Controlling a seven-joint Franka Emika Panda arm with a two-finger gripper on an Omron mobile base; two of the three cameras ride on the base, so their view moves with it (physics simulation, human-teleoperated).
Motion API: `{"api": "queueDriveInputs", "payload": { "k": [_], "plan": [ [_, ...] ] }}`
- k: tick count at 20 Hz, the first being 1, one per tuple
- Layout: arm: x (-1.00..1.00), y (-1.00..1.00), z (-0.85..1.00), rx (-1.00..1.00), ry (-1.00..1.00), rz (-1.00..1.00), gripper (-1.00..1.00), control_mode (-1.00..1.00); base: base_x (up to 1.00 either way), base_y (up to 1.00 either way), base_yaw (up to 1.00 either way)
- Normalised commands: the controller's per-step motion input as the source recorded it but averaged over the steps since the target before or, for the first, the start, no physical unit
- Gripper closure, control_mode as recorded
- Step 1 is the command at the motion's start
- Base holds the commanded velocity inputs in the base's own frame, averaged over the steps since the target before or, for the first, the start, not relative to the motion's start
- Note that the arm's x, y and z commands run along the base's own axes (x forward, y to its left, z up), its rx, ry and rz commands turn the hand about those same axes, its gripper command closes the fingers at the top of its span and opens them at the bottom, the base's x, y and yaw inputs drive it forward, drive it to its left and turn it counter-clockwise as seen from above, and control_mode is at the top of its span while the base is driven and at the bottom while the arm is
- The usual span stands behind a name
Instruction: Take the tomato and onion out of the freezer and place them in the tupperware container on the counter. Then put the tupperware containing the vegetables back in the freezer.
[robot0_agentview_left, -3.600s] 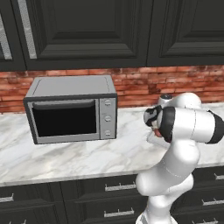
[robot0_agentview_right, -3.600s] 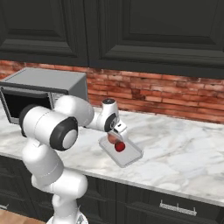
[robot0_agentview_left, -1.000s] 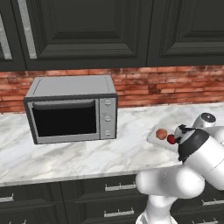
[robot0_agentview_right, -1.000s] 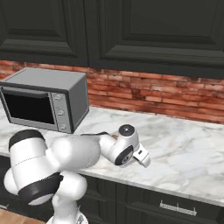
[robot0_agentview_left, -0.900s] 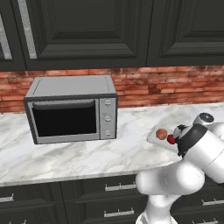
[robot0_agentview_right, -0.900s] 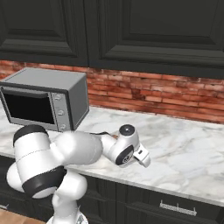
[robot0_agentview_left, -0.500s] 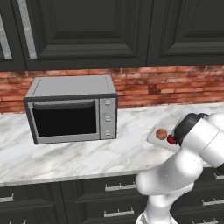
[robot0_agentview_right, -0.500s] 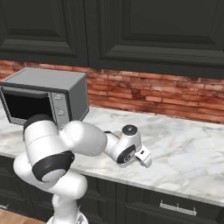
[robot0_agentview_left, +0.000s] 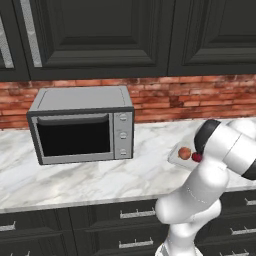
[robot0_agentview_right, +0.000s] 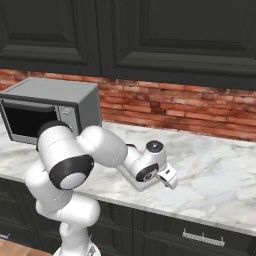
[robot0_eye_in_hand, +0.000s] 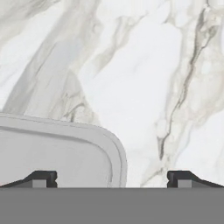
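Gripper (robot0_eye_in_hand: 112, 178) fully spread, holding nothing, low over the tupperware container (robot0_eye_in_hand: 57, 153) corner on the counter (robot0_eye_in_hand: 144, 74). Onion (robot0_agentview_left: 184, 153) and tomato (robot0_agentview_left: 196, 157) sit inside. Risk: gripping one corner may tilt the tray and roll both out.

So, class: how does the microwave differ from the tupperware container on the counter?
The microwave is a tall, closed silver box with a dark window. The tupperware container is a shallow, open, pale tray with low walls. The microwave stands back near the brick wall; the container lies nearer the front, under the open gripper. Both rest on the marble counter.
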Motion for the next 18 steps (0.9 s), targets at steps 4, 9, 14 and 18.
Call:
{"api": "queueDriveInputs", "payload": {
  "k": [4, 9, 14, 18],
  "plan": [
    [0.07, 0.00, -0.32, 0.01, 0.05, 0.00, -1.00, -1.00, 0.00, 0.00, 0.00],
    [-0.06, 0.00, -0.46, 0.00, 0.05, 0.00, 1.00, -1.00, 0.00, 0.00, 0.00],
    [-0.46, 0.07, -0.31, 0.00, 0.00, 0.00, 1.00, -1.00, 0.00, 0.00, 0.00],
    [-0.49, 0.25, -0.17, 0.00, 0.00, 0.00, 1.00, -1.00, 0.00, 0.00, 0.00]
  ]
}}
